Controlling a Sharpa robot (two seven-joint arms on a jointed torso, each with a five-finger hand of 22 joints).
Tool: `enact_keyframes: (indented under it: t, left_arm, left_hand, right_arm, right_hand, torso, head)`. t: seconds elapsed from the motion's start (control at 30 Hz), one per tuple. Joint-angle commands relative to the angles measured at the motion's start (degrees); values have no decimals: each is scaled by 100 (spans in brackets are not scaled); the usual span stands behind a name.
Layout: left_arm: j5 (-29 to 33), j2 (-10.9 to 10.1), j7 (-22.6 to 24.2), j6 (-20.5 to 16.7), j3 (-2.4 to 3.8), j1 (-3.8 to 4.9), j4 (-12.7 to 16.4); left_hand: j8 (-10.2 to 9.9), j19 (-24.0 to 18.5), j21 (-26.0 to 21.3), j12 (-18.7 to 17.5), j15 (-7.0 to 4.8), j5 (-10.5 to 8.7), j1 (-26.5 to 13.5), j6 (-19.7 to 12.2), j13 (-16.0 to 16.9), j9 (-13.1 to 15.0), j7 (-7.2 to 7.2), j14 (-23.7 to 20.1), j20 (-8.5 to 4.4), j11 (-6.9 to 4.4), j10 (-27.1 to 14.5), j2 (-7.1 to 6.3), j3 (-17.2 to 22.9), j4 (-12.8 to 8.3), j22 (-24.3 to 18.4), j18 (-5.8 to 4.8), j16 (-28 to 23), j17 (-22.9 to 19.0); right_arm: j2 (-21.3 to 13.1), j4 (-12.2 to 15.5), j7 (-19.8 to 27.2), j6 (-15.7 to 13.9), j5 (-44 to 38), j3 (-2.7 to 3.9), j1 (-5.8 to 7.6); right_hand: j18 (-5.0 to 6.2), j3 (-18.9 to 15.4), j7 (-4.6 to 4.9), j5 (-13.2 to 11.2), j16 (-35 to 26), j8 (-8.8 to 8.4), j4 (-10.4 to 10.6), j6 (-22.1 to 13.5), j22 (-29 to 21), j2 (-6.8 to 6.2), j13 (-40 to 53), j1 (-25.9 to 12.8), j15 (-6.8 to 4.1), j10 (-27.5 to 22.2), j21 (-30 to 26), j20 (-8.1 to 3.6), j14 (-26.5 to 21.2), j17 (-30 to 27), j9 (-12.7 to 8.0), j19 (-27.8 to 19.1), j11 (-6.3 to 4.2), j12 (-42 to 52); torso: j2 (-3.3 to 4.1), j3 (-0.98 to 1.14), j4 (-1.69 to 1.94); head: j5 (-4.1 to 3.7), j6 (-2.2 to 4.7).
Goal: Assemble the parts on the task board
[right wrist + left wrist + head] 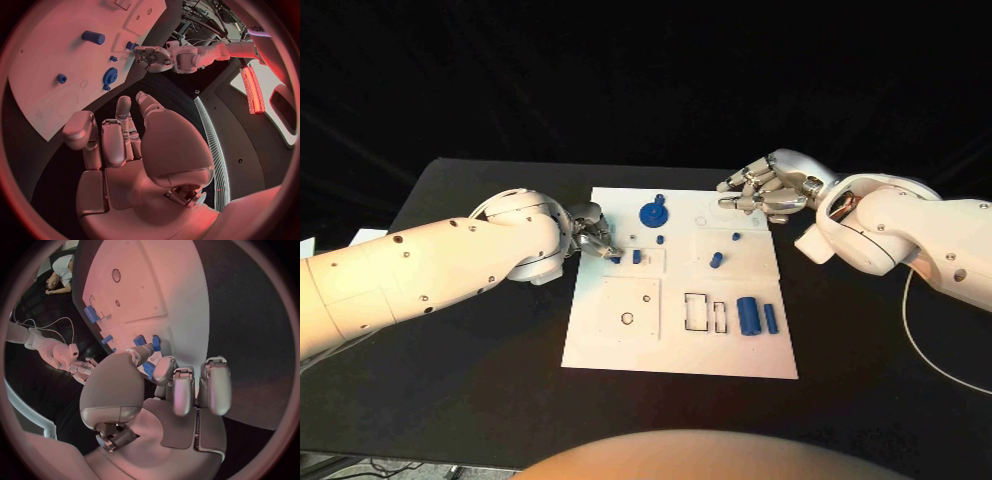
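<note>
1. On the black table (473,400) we are seeing the white task board (682,335) lying flat in the middle, and we are finding no readable writing or brand marks on it.
2. We are looking at a dark backdrop behind the table, with a thin cable (923,345) trailing over the tabletop at the robot's right.
3. We are watching the left hand (589,235) reaching over the board's left edge, its fingertips pinching a small blue part (615,259) at the board; another small blue part (638,257) is standing just beside it.
4. We are seeing the right hand (769,187) hovering at the board's far right corner, its fingers loosely curled and apart, holding nothing.
5. We are noting a blue gear-like part (652,213) sitting near the board's far edge, a blue peg (715,260) standing near the middle, and two blue cylinders (757,316) lying side by side toward the near right.
</note>
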Motion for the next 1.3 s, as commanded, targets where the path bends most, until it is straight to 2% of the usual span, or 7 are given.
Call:
enact_keyframes:
  t: [0.03,0.2,0.5,0.97,1.17,1.3]
  left_arm:
    - [151,46,-105,262,-28,-35,4]
    - [153,65,-129,222,-27,-34,-16]
    - [149,92,-140,127,-25,-32,-27]
    - [120,120,-203,20,-22,-28,-57]
    - [117,126,-239,-5,-21,-27,-80]
    - [116,130,-262,-64,-20,-26,-99]
  left_hand:
    - [16,296,35,63,-50,-4,-112,179,63,8,-114,603,-47,-12,69,-16,-107,39,935,-95,14,1506]
    - [21,306,48,90,-59,-3,-168,211,97,14,-125,603,-58,-22,90,-25,-204,76,952,-100,14,1506]
    - [35,343,107,153,-80,78,-282,284,176,33,-156,603,-78,-48,143,-58,-386,156,1017,-118,14,1506]
    - [34,366,142,173,-100,139,-466,354,200,59,-180,603,-100,-70,180,-121,-604,309,1058,-130,14,1506]
    - [27,373,151,167,-105,144,-559,381,195,71,-186,603,-106,-76,188,-138,-721,418,1071,-133,14,1506]
    - [29,374,150,188,-105,143,-681,418,224,89,-186,603,-108,-76,207,-155,-922,583,1074,-133,14,1506]
  right_arm:
    - [5,8,51,65,-3,0,-4]
    - [10,1,53,66,-2,0,-4]
    - [16,-4,57,66,-1,0,-4]
    - [23,-13,65,70,1,0,-4]
    - [25,-16,68,69,3,0,-4]
    - [25,-19,71,67,4,0,-4]
  right_hand:
    - [91,10,23,34,-21,20,29,9,-5,48,-5,-10,13,-49,-36,5,177,-5,-4,-24,8,-10]
    - [91,10,23,34,-21,20,29,9,-5,48,-5,-10,13,-49,-36,5,177,-5,-4,-24,8,-10]
    - [91,10,23,34,-21,20,29,9,-5,48,-5,-10,13,-49,-36,5,177,-5,-4,-24,8,-10]
    - [93,9,23,36,-28,20,35,7,-18,52,-7,-12,13,-51,-44,6,176,-12,-4,-29,8,-7]
    - [93,9,23,36,-28,20,35,7,-18,52,-7,-12,13,-51,-44,6,176,-12,-4,-29,8,-7]
    - [95,7,23,37,-38,21,38,7,-28,53,-16,-14,13,-55,-50,6,173,-25,-4,-33,9,-15]
  torso:
    - [3,-6,3]
    - [6,-3,4]
    - [5,-13,2]
    - [2,-10,6]
    - [1,-13,8]
    - [-1,-13,7]
  head:
    - [-7,-12]
    - [-12,-19]
    - [-19,-34]
    - [-22,-49]
    - [-22,-52]
    - [-21,-43]
